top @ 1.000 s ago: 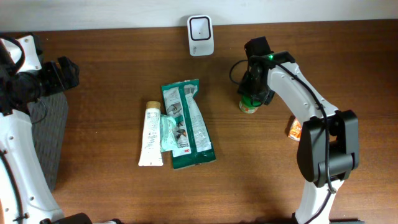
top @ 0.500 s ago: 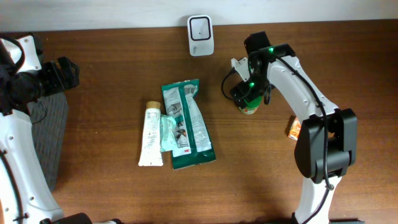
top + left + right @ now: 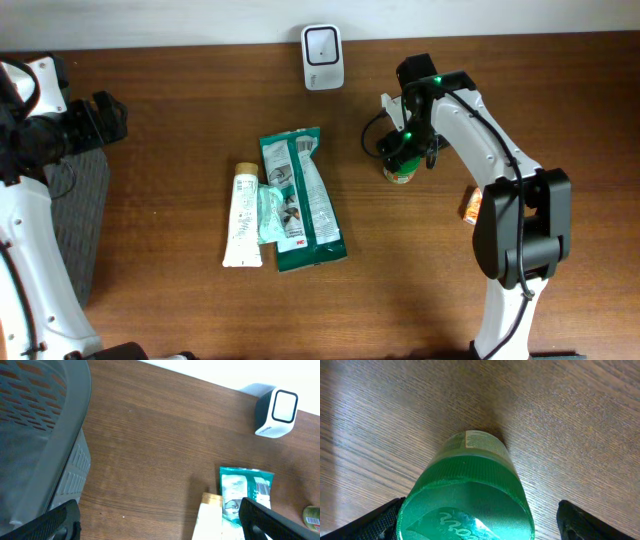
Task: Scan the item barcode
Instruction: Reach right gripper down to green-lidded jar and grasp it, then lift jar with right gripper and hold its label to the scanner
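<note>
The right claw [image 3: 399,150] hangs over a green-lidded jar [image 3: 400,175] standing on the desk [image 3: 180,130], seemingly not gripping it; a white scanner [image 3: 322,44] sits near the far edge.

Lid of the green jar [image 3: 470,505]: white cursive lettering is printed on the top; it is cut off by the lower edge of the right wrist view, and no word can be made out.
Side of the green jar: a pale label with fine print is seen just below the lid; it is too small to be read.
Green packet [image 3: 245,491]: a white barcode panel is shown near one top corner; its digits cannot be read. A small red mark is printed near the opposite end.
White tube [image 3: 241,217]: faint print is carried along its length, too blurred to be read.
</note>
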Motion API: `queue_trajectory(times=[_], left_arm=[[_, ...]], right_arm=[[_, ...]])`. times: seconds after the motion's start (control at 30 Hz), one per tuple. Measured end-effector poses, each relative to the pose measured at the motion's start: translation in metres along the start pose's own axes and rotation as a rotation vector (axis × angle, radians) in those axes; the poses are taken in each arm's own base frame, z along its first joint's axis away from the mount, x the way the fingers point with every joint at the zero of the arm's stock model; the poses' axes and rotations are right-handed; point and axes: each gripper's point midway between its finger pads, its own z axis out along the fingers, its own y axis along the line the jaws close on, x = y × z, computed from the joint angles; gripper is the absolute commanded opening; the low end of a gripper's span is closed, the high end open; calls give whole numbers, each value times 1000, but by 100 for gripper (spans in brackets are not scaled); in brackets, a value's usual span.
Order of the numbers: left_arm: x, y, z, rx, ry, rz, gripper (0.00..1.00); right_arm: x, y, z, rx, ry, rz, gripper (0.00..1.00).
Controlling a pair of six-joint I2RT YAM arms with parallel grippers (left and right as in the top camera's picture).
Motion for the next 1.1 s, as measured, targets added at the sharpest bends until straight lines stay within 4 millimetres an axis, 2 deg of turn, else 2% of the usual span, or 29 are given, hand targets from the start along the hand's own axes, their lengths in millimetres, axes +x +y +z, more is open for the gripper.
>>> queue_trajectory(times=[0.07,0.2,0.33,0.4,0.43,0.53,0.57,0.6,0.67,0.7,0.77,0.83,0.93,0.97,1.0,1.1], left_arm=[[0,0,0,0,0,0,99],[0,0,0,0,0,0,99],[0,0,0,0,0,0,99],[0,0,0,0,0,0,99],[0,0,0,0,0,0,99],[0,0,0,0,1,0,99],[0,0,0,0,0,0,99],[0,0,0,0,0,0,99],[0,0,0,0,0,0,99],[0,0,0,0,0,1,99],[0,0,0,0,0,0,99],[0,0,0,0,0,0,99],[0,0,0,0,0,0,99],[0,0,0,0,0,0,99],[0,0,0,0,0,0,99],[0,0,0,0,0,0,99]], right_arm=[[0,0,0,0,1,4,82],[5,3,0,-13,19,33,65],[11,8,-2,-42,45,55,60],[8,15,-9,-84,45,56,58],[5,17,-13,-99,42,57,54],[-13,33,-49,-201,-17,58,52],[-25,42,-63,-260,-70,50,53],[-35,64,-83,-394,-128,15,53],[-42,92,-108,-572,-188,-28,53],[-45,109,-127,-691,-227,-56,53],[-44,125,-148,-824,-254,-69,53],[-41,122,-183,-926,-324,-70,53],[-29,98,-232,-933,-453,-61,53],[-24,96,-243,-936,-480,-70,53],[-23,98,-250,-942,-499,-87,53],[-25,97,-248,-914,-512,-110,52]])
